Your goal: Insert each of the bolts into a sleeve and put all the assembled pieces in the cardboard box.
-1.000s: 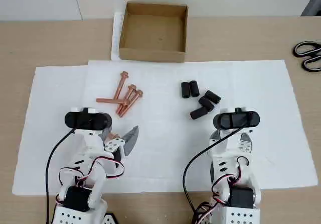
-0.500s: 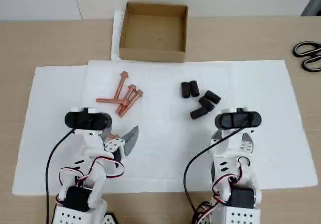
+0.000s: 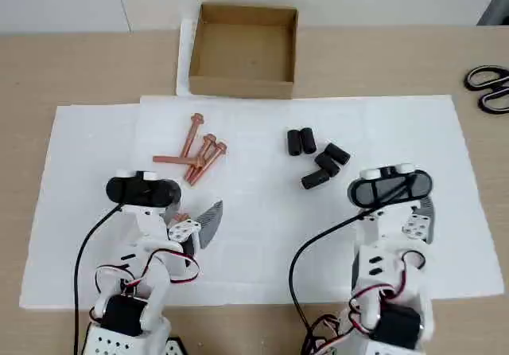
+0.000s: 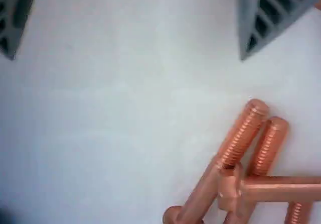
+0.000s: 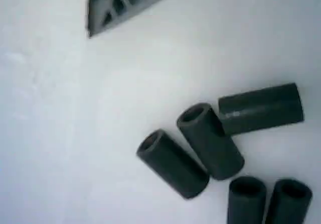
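Your left gripper [image 4: 133, 40] hangs wide open at 6 o'clock of the bolts [image 4: 241, 143]. Your right gripper [image 3: 417, 216] sits at 4 o'clock of the sleeves [image 5: 210, 143], and I cannot tell its state.

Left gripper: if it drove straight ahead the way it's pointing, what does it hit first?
The left gripper would probably meet the copper bolts first, at their threaded ends; its height above them is unclear.

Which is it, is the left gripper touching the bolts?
Apart. The left wrist view shows bare white paper between the left gripper and the bolts.
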Robot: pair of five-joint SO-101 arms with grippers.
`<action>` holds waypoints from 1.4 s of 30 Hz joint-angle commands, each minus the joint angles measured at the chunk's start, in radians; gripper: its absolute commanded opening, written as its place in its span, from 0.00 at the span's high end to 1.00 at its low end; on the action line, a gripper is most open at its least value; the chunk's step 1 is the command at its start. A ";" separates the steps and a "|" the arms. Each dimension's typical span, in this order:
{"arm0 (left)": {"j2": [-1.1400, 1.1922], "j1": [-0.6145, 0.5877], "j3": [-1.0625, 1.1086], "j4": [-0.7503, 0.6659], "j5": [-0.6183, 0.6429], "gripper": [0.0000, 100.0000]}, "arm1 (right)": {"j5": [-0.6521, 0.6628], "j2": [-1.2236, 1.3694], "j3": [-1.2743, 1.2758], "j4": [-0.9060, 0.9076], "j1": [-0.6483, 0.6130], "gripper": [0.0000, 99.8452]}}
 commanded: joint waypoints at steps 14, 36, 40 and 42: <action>-0.009 -0.031 -0.016 -0.012 -0.003 0.73 | -0.129 0.955 -0.678 0.185 -0.051 0.74; 0.614 -0.448 -0.585 0.164 -0.229 0.73 | -0.132 1.669 -1.204 0.372 -0.056 0.74; 0.931 -0.448 -0.814 0.204 -0.229 0.73 | -0.092 1.799 -1.384 0.530 -0.125 0.74; 1.060 -0.448 -0.911 0.227 -0.224 0.73 | -0.035 1.851 -1.465 0.599 -0.188 0.74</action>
